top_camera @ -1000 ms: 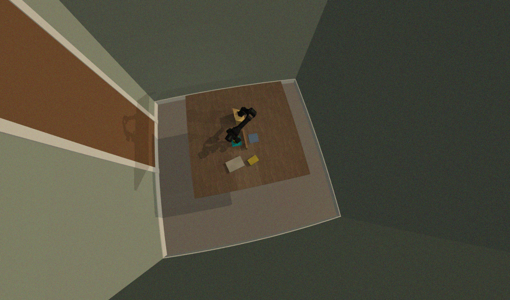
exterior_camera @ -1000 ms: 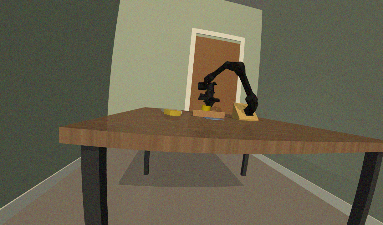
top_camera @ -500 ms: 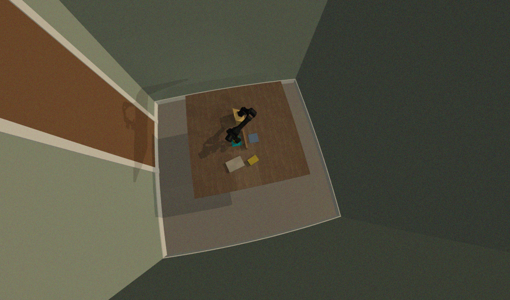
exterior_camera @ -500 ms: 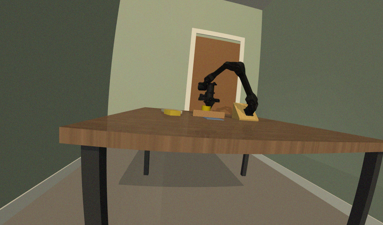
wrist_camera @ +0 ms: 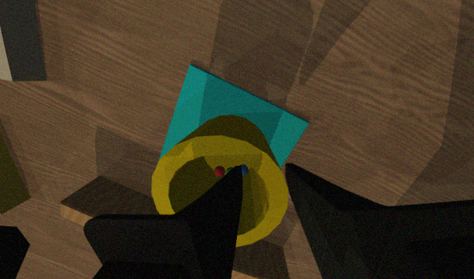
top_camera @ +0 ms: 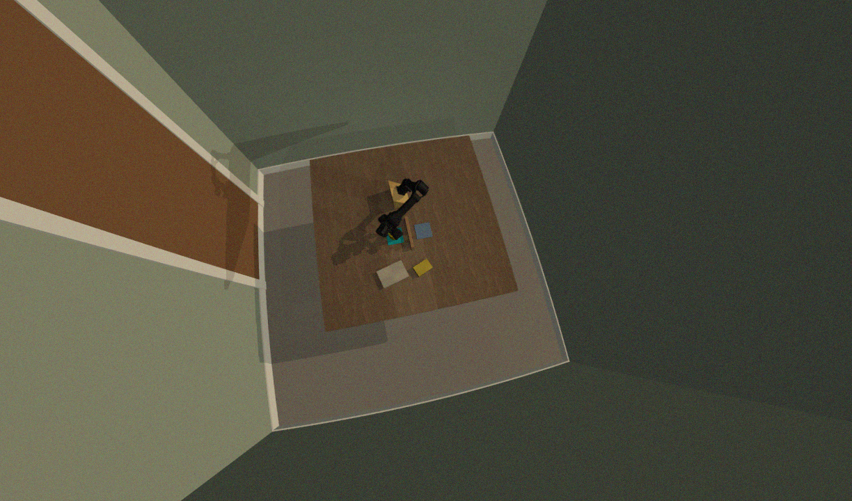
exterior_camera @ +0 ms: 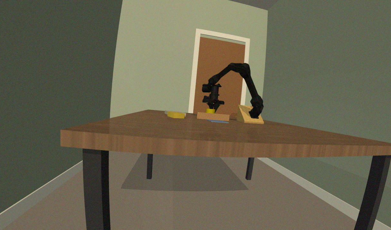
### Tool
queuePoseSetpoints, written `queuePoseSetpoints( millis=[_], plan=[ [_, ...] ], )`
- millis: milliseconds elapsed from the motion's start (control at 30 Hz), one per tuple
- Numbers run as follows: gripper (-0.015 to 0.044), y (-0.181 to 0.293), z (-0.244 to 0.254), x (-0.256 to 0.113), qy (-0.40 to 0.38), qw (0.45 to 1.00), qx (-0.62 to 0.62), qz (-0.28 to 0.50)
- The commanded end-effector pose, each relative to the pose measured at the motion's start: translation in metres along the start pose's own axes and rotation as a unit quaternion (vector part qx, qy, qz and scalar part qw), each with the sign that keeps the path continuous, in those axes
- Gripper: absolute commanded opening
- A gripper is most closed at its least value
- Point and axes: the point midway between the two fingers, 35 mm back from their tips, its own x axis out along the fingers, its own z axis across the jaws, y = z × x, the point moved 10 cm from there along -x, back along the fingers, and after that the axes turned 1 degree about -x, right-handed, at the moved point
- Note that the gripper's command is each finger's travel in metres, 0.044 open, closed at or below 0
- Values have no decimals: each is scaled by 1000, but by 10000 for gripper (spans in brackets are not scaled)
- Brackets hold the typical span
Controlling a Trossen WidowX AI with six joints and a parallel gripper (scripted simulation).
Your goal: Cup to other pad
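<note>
The yellow cup (exterior_camera: 210, 111) (wrist_camera: 221, 145) stands upright on the teal pad (top_camera: 395, 241) (wrist_camera: 184, 108). A red marble (wrist_camera: 219, 171), a green marble (wrist_camera: 228, 170) and a blue marble (wrist_camera: 245, 170) show inside it; one finger partly hides the green and blue ones. My gripper (wrist_camera: 263, 170) is partly open astride the cup's wall, with one finger inside the cup and one outside. A gap shows between the outer finger and the wall. The blue pad (top_camera: 423, 230) (exterior_camera: 218, 121) lies bare on the other side of the low barrier.
The low wooden barrier (top_camera: 408, 232) (exterior_camera: 212, 116) runs between the pads. A yellow block (top_camera: 422, 268) (exterior_camera: 176, 115) (wrist_camera: 5, 170) and a pale block (top_camera: 392, 274) lie off to one side. A tan wedge (top_camera: 396, 193) (exterior_camera: 243, 115) stands by the arm's base.
</note>
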Motion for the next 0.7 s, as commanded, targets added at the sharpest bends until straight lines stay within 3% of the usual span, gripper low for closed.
queuePoseSetpoints(
  millis=[0, 667],
  plan=[
    [147, 0, 0, -5, 0, 1000, -1, -2],
    [147, -1, 0, -34, -1, 1000, 0, -2]
  ],
)
